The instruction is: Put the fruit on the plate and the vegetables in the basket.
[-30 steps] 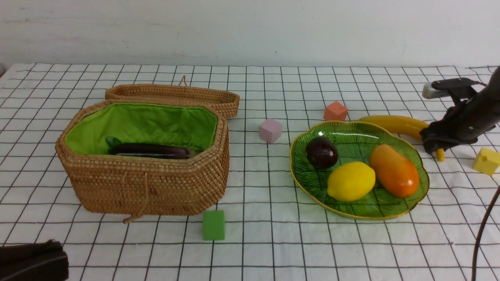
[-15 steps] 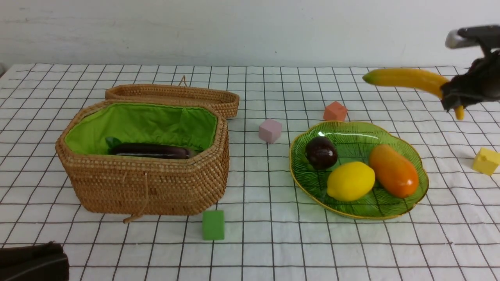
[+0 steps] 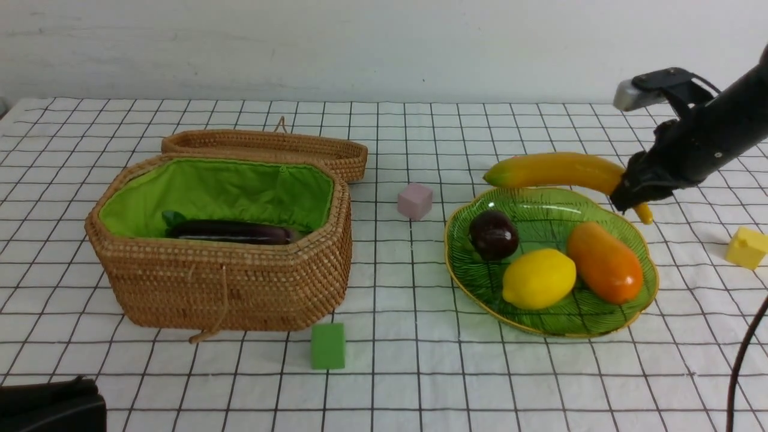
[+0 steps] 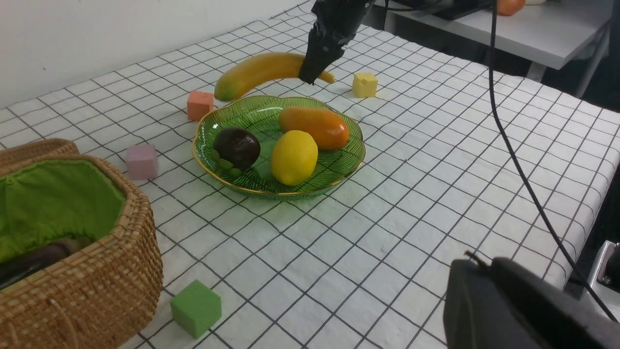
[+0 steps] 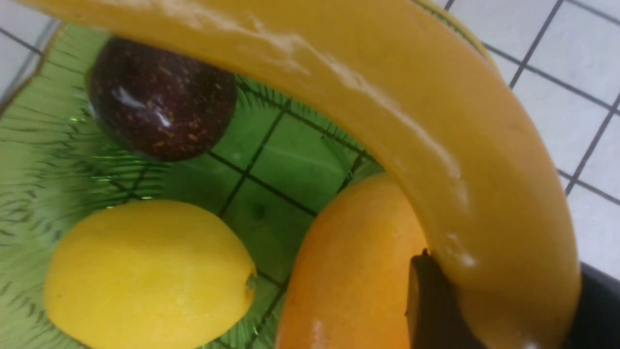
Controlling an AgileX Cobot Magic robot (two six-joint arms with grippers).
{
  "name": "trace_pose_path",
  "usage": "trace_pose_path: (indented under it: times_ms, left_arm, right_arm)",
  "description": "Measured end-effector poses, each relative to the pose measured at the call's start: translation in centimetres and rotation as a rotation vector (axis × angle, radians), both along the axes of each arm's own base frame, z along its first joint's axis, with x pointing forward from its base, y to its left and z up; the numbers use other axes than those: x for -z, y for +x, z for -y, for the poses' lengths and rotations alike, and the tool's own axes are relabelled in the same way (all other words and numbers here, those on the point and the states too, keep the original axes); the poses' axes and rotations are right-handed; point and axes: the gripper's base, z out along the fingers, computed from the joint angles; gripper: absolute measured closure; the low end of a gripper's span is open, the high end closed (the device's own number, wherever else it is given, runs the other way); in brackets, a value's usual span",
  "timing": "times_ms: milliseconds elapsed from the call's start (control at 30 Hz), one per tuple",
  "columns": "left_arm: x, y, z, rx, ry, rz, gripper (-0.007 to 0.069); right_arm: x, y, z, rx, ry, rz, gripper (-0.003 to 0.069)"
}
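Note:
My right gripper [image 3: 627,195] is shut on the stem end of the long yellow banana [image 3: 552,170]. It holds the banana level, just above the far rim of the green leaf-shaped plate [image 3: 457,264]. On the plate lie the dark mangosteen [image 3: 494,234], the lemon [image 3: 539,278] and the orange mango [image 3: 605,262]. The right wrist view shows the banana [image 5: 387,97] arching over these three fruits. A purple eggplant [image 3: 231,231] rests inside the open wicker basket [image 3: 228,282]. My left gripper [image 4: 477,264] is shut and empty, high above the table's near left.
Foam cubes are scattered on the checked cloth: pink [image 3: 414,200] between basket and plate, green [image 3: 327,345] in front of the basket, yellow [image 3: 747,246] at far right, orange [image 4: 200,104] behind the plate. The basket's lid [image 3: 270,150] lies open behind it.
My right gripper lifted the banana off the cloth behind the plate, raised it high, then brought it left and down over the plate's far rim. The left arm stayed put.

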Motion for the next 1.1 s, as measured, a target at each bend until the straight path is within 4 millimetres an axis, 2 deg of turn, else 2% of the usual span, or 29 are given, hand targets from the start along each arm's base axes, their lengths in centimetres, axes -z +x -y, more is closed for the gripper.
trace_pose_path:
  times_ms: [133,400,533,567,600,667,767,867,933,967,1000,1033,1067,1100]
  left_arm:
    - [0.0,0.0,0.0,0.0,0.001,0.0,0.0595]
    - [0.0,0.0,0.0,0.0,0.001,0.0,0.0595]
    - [0.0,0.0,0.0,0.001,0.003,0.002,0.0595]
    - [0.0,0.0,0.0,0.001,0.003,0.002,0.0595]
    - [0.0,0.0,0.0,0.001,0.003,0.002,0.0595]
    - [0.0,0.0,0.0,0.001,0.003,0.002,0.0595]
    - [0.0,0.0,0.0,0.001,0.003,0.002,0.0595]
    - [0.0,0.0,0.0,0.0,0.001,0.003,0.0592]
    - [-0.2,0.1,0.0,-0.006,-0.018,0.021,0.0591]
    - [-0.4,0.1,0.0,-0.011,-0.027,0.034,0.0591]
    - [-0.5,0.1,-0.1,-0.013,-0.032,0.041,0.0591]
    - [-0.6,0.1,-0.1,-0.017,-0.04,0.053,0.0591]
    - [-0.8,-0.1,-0.4,-0.026,-0.052,0.086,0.06]
    - [-0.8,-0.1,-0.5,-0.028,-0.052,0.09,0.0602]
  right_arm:
    - [1.1,0.3,-1.7,0.041,-0.073,-0.028,0.0358]
    - [1.7,0.7,-1.8,0.108,-0.069,-0.036,0.0354]
    - [2.0,0.6,-1.8,0.106,-0.071,-0.05,0.0305]
    - [2.0,0.6,-1.8,0.103,-0.072,-0.057,0.0261]
    - [2.0,0.6,-1.8,0.103,-0.072,-0.058,0.0256]
    - [2.1,0.5,-1.8,0.099,-0.074,-0.071,0.0197]
    - [2.0,0.4,-1.8,0.098,-0.074,-0.075,0.0179]
    - [0.3,-0.4,-1.8,0.102,-0.068,-0.071,0.0174]
    - [-1.9,-1.3,-1.9,0.13,-0.046,-0.061,0.0196]
    - [-3.9,-2.4,-1.9,0.154,-0.027,-0.057,0.0229]
    - [-3.9,-2.4,-1.9,0.157,-0.026,-0.065,0.0235]
    - [-5.4,-3.3,-2.0,0.169,-0.015,-0.06,0.026]
    - [-7.7,-5.1,-2.0,0.19,0.002,-0.072,0.0325]
    - [-7.7,-5.1,-2.0,0.19,0.002,-0.072,0.0334]
